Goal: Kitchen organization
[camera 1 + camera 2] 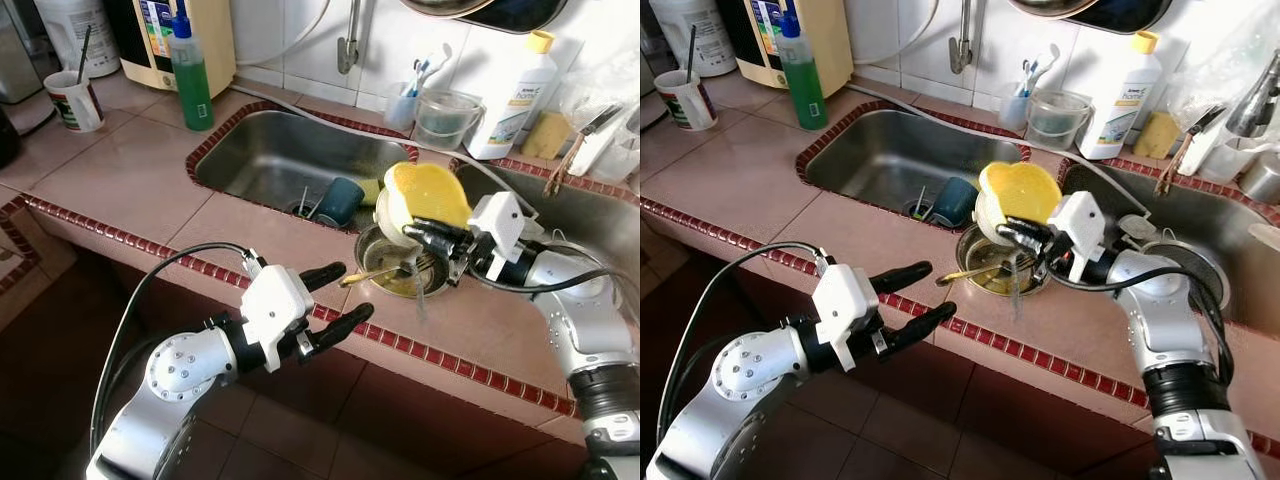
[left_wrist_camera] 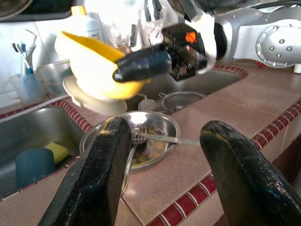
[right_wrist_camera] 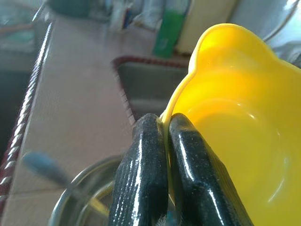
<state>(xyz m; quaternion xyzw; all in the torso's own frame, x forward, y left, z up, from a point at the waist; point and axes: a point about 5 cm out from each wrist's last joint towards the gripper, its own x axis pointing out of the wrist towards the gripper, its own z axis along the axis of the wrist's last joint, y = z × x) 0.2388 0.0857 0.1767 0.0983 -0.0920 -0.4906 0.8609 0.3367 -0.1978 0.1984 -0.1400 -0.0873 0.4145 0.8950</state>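
Observation:
My right gripper (image 1: 412,237) is shut on the rim of a yellow bowl (image 1: 430,192), with a white plate-like dish (image 1: 384,212) just behind it. The bowl is held tilted above a steel bowl (image 1: 392,270) on the counter. A utensil (image 1: 368,274) lies across the steel bowl. My left gripper (image 1: 340,299) stands open at the counter's front edge, just left of the steel bowl (image 2: 155,132), with nothing between its fingers. In the right wrist view both fingers (image 3: 141,174) pinch the yellow bowl's rim (image 3: 235,117).
A sink (image 1: 270,150) behind holds a blue cup (image 1: 338,200) and a yellow sponge (image 1: 370,190). A green soap bottle (image 1: 190,75), a mug (image 1: 75,100), a white bottle (image 1: 510,95) and a clear container (image 1: 445,118) stand along the back. A second sink (image 1: 1200,240) lies to the right.

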